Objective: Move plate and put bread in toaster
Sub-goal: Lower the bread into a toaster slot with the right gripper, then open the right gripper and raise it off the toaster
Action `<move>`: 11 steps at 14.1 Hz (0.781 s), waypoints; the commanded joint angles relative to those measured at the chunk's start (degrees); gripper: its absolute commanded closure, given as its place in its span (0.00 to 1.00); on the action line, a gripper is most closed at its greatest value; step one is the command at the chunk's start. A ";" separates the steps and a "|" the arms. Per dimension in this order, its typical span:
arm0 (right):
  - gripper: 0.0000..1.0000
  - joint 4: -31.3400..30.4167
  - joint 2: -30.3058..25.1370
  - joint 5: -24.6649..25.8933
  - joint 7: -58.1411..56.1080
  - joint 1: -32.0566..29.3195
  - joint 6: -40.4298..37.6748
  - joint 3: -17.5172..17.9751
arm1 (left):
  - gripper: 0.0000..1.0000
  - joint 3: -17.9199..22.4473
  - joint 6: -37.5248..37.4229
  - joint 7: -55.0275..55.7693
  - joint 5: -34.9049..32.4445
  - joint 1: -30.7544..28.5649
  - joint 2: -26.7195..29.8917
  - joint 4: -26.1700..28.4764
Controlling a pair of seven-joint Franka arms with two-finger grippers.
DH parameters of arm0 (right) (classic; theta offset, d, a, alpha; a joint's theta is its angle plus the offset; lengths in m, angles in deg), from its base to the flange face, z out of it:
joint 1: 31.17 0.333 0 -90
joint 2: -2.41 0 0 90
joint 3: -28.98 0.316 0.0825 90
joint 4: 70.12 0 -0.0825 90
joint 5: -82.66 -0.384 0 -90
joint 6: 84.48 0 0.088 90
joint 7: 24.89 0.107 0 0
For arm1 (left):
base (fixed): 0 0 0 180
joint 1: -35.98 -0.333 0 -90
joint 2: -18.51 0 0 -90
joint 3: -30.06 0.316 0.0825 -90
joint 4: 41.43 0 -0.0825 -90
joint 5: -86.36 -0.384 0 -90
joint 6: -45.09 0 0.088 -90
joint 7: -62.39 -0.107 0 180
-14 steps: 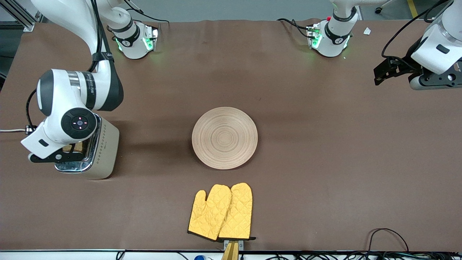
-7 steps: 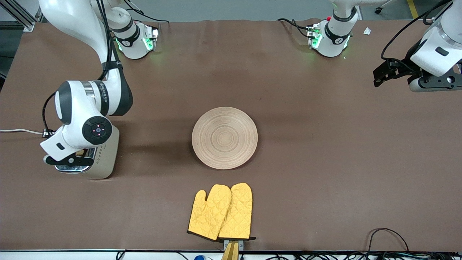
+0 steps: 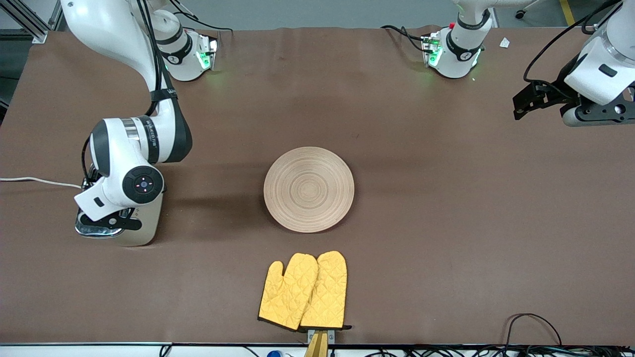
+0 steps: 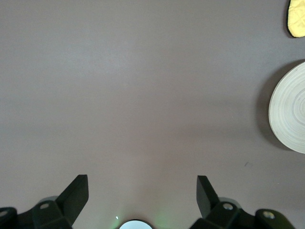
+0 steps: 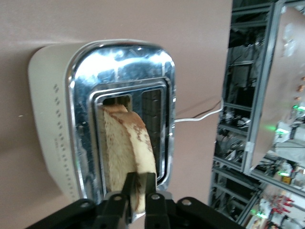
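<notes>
The cream toaster [image 3: 149, 225] stands at the right arm's end of the table. My right gripper [image 5: 139, 191] is over its chrome top [image 5: 119, 62], shut on the upper edge of the brown bread slice [image 5: 126, 152]. The slice hangs slightly tilted, its lower part in the slot beside the marked side. In the front view the right hand [image 3: 106, 218] hides the bread. The wooden plate [image 3: 308, 189] lies mid-table and also shows in the left wrist view [image 4: 290, 109]. My left gripper [image 4: 141, 177] is open and empty, waiting above bare table at the left arm's end [image 3: 528, 99].
A pair of yellow oven mitts [image 3: 303, 291] lies nearer the front camera than the plate. The toaster's white cord [image 3: 34, 181] runs off the table edge at the right arm's end. Cables lie at the front edge near the left arm's end.
The right hand has shifted over the toaster and lowered. The bread has sunk toward the slot and no longer shows in the front view. The left arm barely moved.
</notes>
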State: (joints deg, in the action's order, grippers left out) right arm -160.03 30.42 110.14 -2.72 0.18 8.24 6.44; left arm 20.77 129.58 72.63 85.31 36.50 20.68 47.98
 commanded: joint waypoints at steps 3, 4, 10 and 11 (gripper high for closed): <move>0.33 -0.53 -3.12 -5.91 -0.01 -1.29 -0.07 0.12 | 0.00 0.15 0.32 -0.56 0.78 -0.78 0.64 0.06; 0.24 -0.70 -5.23 -8.90 -0.72 -1.46 -0.25 0.03 | 0.00 0.15 0.32 -0.56 0.78 -0.78 0.64 0.06; 0.00 -2.72 -17.36 -21.41 -9.42 -6.91 -1.57 -0.05 | 0.00 0.06 0.32 -0.56 0.78 -0.70 0.55 -0.46; 0.00 -3.07 -19.12 -21.49 -9.69 -7.00 -2.09 -0.05 | 0.00 -0.02 0.32 -0.56 0.69 -0.52 0.55 -0.46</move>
State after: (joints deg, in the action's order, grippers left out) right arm -159.70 16.13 90.14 -11.97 -6.37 6.01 5.55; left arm 20.78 129.63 72.58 85.32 35.95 20.73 47.71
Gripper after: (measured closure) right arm 0.000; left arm 0.000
